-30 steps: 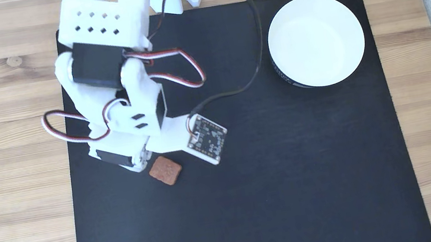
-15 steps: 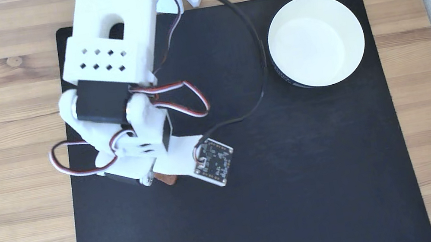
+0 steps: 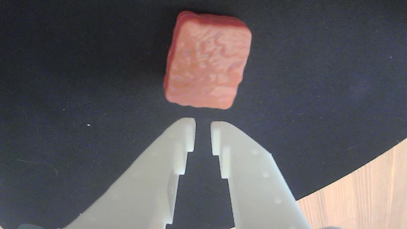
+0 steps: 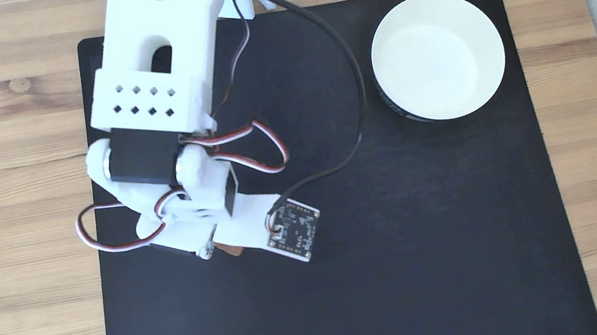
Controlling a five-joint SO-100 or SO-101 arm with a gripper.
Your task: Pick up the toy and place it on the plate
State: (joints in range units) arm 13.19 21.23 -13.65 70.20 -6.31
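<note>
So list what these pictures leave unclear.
- Toy: in the fixed view the arm covers all but a sliver.
- Claw: the wrist view cannot settle its height above the mat.
- Plate: the print on its dark side band is too small to read in the fixed view.

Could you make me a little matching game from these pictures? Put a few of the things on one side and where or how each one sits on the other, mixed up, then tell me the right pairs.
Things:
1. toy
2. plate
3. gripper
4. mat

States:
A. black, spread over the wooden table
B. white and round, holding nothing, at the mat's upper right in the fixed view
C. fingers nearly together, tips just short of the toy in the wrist view
D. reddish-brown, lying flat on the mat, ungrasped

Pairs: 1-D, 2-B, 3-C, 4-A
</note>
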